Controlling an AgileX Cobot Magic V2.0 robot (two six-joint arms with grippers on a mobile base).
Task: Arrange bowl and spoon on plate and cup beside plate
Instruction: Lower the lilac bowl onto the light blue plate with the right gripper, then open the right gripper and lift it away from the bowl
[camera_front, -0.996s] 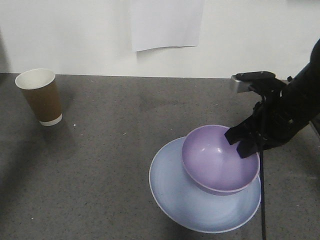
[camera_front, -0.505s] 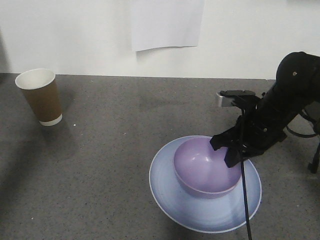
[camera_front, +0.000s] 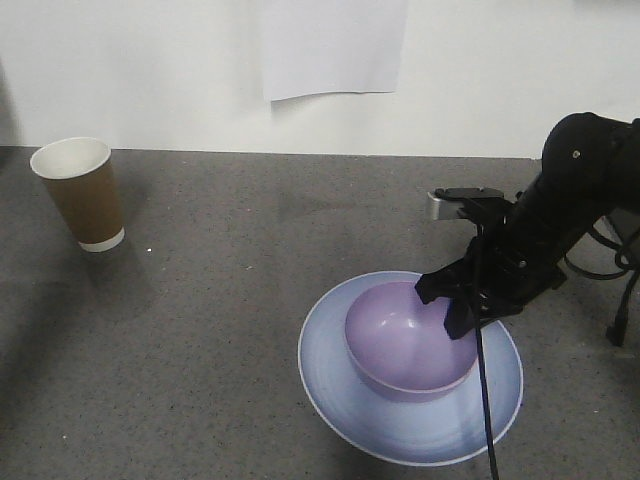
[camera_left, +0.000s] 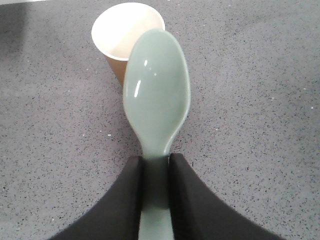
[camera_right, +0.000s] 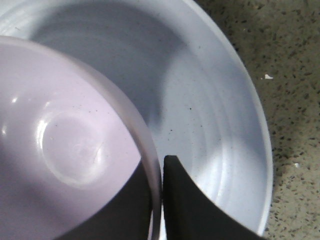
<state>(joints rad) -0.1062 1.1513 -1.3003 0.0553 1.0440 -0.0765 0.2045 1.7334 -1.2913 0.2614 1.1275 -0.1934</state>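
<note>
"Purple plastic bowl (camera_front: 405, 340) — where is it?" asks one.

"Low and to the right in the front view," says the other. "It sits in the pale blue plate (camera_front: 400, 437), on the grey table (camera_front: 220, 330)."

"Is the right claw (camera_front: 452, 300) holding it?"

"Yes. One black finger is inside the bowl's rim and one is outside, pinched on it."

"And the cup (camera_front: 82, 190)?"

"Upper left, standing up, well apart from the plate."

"Where is the spoon (camera_left: 156, 90)?"

"In the left wrist view. The left claw (camera_left: 156, 200) squeezes its handle at the bottom of the frame — the green scoop pokes up in front of the cup's mouth."
</note>
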